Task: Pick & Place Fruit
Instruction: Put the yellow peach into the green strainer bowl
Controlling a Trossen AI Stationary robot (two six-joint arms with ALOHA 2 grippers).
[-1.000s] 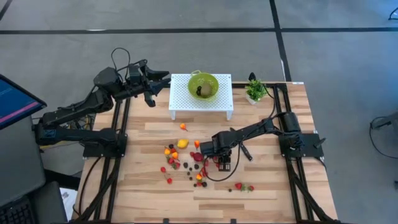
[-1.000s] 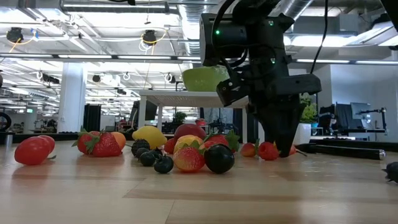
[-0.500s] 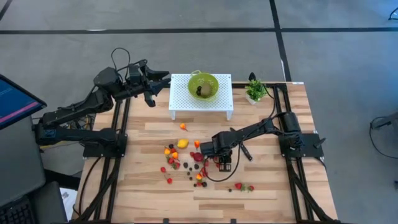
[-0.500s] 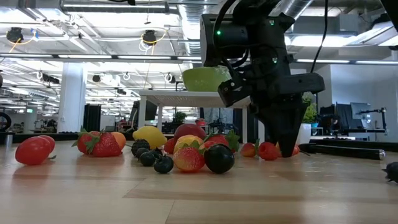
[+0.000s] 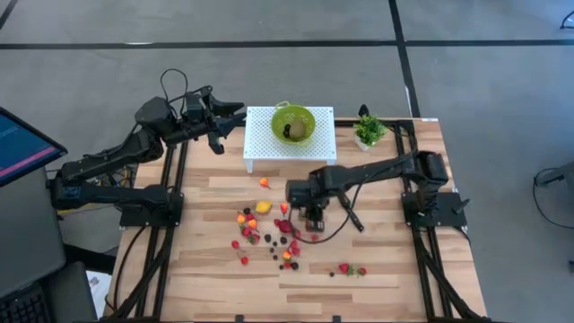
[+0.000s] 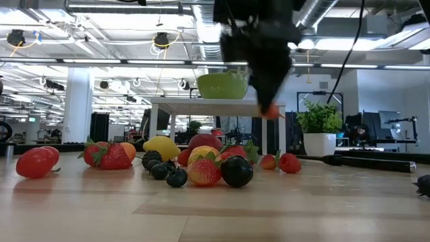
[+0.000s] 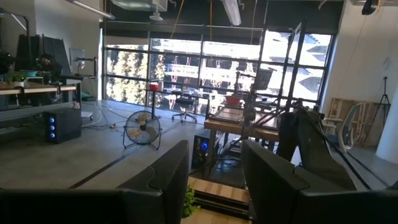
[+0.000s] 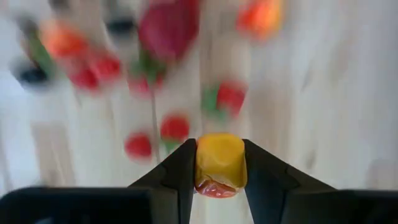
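Fruit (image 5: pixel 269 229) is lying scattered across the middle of the wooden table (image 5: pixel 395 278), and one small yellow-orange piece (image 8: pixel 220 163) is riding clamped between the fingers of the right gripper (image 8: pixel 220 167), lifted clear of the boards. In the overhead view the right gripper (image 5: pixel 311 213) is hanging just above the right side of the scatter, with the green bowl (image 5: pixel 293 124) sitting on the white perforated stand (image 5: pixel 323 148) straight beyond it, toward the table's far side. That is the line that matters, by my reading: up and away from the pile, a short carry to the bowl. A brown-green fruit (image 5: pixel 291 131) is lying in it already. The left arm is the nearer. The left gripper (image 5: pixel 218 126) is waiting off the stand's left side, fingers parted and holding nothing.
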